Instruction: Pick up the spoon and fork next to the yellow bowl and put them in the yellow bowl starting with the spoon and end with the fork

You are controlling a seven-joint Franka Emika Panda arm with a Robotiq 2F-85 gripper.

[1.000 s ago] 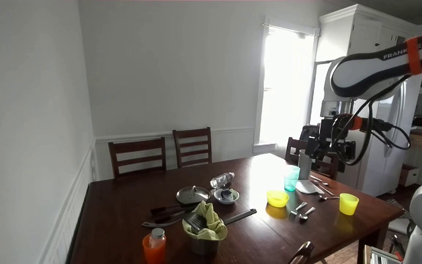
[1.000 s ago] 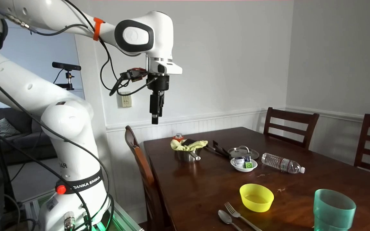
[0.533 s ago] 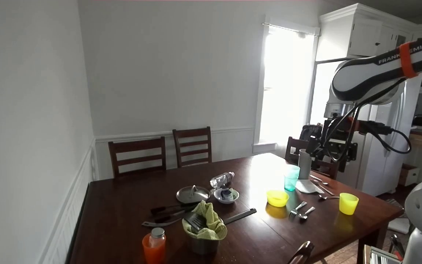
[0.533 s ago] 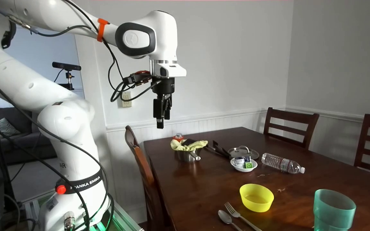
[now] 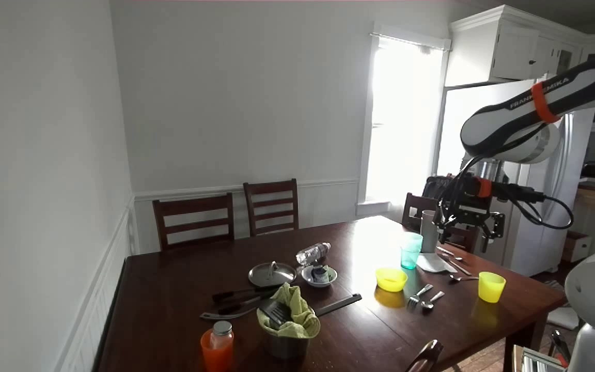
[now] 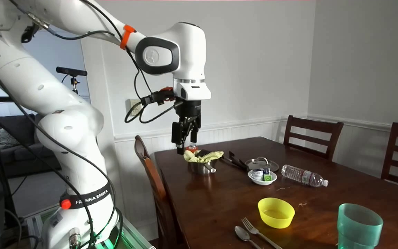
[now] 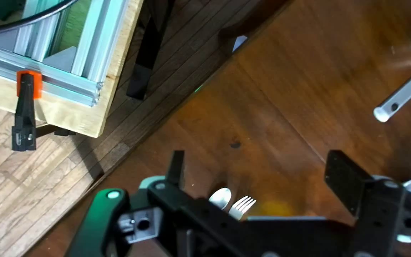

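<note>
The yellow bowl point(image 5: 391, 280) stands on the table in both exterior views point(image 6: 276, 213). In the wrist view it is hidden behind the gripper; only a yellow glow shows on the wood. The spoon point(image 5: 427, 305) and the fork point(image 5: 420, 294) lie side by side next to the bowl, the fork nearer to it. Both also show in an exterior view, the spoon point(image 6: 242, 234) and the fork point(image 6: 251, 227). In the wrist view the spoon head point(image 7: 221, 198) and fork tines point(image 7: 242, 206) show between the fingers. My gripper point(image 7: 257, 169) is open and empty, above table height point(image 6: 187, 144).
A teal cup point(image 6: 359, 224) stands beside the bowl, and a yellow cup point(image 5: 491, 288) near the spoon. A pot point(image 6: 199, 168) with a green cloth, a white dish point(image 6: 262, 182), a bottle point(image 6: 304, 175) and a lid point(image 5: 271, 275) lie farther along. A chair point(image 6: 154, 183) stands at the table edge.
My arm has come down and reached further out over the table side, and the gripper appears slightly turned. The bowl, spoon and fork have not moved.
</note>
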